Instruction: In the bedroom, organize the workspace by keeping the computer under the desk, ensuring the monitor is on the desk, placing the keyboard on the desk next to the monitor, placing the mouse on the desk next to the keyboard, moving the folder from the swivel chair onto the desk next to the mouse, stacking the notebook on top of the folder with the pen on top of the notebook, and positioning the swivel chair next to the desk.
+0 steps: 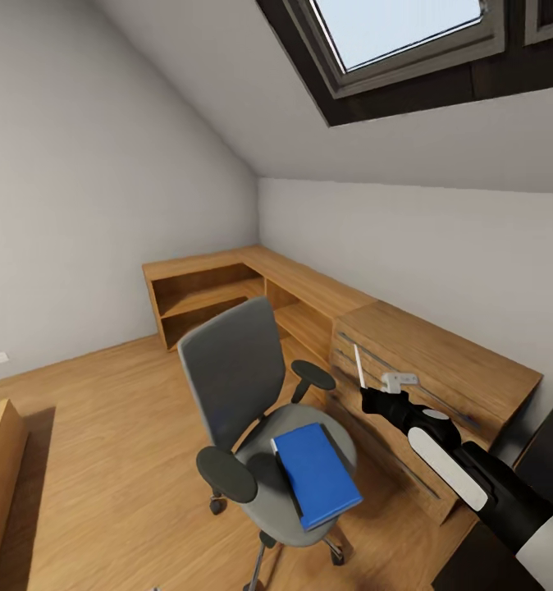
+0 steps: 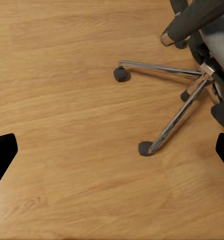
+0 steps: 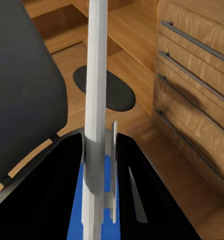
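R gripper (image 1: 373, 397) pinches thin pale pen (image 1: 359, 365) upright; L gripper (image 2: 112, 150) spread over floor (image 2: 67, 100).

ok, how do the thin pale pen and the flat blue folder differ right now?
The thin pale stick pen is pinched in the right gripper and stands nearly upright in the air; the flat bright blue rectangular folder lies flat on the seat of the grey upholstered swivel chair, with nothing gripping it. The pen is narrow and whitish, the folder broad and blue. Neither is on a desk yet.
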Controlling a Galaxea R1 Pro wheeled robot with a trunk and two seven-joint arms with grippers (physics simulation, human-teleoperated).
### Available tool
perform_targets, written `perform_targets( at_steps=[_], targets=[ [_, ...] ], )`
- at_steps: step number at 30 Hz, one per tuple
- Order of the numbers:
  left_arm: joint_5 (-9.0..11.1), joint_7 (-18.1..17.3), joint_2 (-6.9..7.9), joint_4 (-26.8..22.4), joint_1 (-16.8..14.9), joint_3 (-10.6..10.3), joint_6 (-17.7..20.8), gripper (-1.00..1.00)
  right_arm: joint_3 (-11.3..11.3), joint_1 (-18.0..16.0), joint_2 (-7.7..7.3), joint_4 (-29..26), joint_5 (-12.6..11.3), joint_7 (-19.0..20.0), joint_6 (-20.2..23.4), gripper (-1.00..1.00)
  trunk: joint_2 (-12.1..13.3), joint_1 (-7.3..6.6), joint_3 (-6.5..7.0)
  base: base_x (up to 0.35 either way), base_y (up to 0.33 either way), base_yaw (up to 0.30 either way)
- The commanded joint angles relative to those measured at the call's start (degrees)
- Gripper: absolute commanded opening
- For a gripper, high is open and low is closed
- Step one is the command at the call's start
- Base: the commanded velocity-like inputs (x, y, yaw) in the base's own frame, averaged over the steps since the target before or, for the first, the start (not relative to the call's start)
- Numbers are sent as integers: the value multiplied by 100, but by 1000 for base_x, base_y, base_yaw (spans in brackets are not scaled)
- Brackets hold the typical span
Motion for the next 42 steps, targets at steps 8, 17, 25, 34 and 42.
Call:
perform_targets(
  at_steps=[8, 17, 25, 34, 42],
  targets=[
    [74, 26, 7, -9, -3, -35, -38, 100, 19, -8, 3, 14, -46, -54, 2, -100, 318, -176, 140, 0, 0, -15],
    [83, 16, 12, -1, -4, -30, -33, 100, 8, -8, 3, 140, -45, -45, -13, -100, 318, -176, 161, 0, 0, -237],
    [81, 16, 7, 206, -3, -45, -39, 100, 2, -8, 3, 167, -45, -45, -14, -100, 318, -176, 183, 0, -13, -276],
    [77, 18, 4, 287, -3, -51, -41, 100, -34, -7, 3, 249, -45, -50, -14, -100, 318, -176, 208, 0, -217, -277],
    [77, 16, 4, 290, -3, -51, -41, 100, -50, -6, 3, 320, -29, -56, -14, -100, 318, -176, 229, 0, -22, -277]
  ],
)
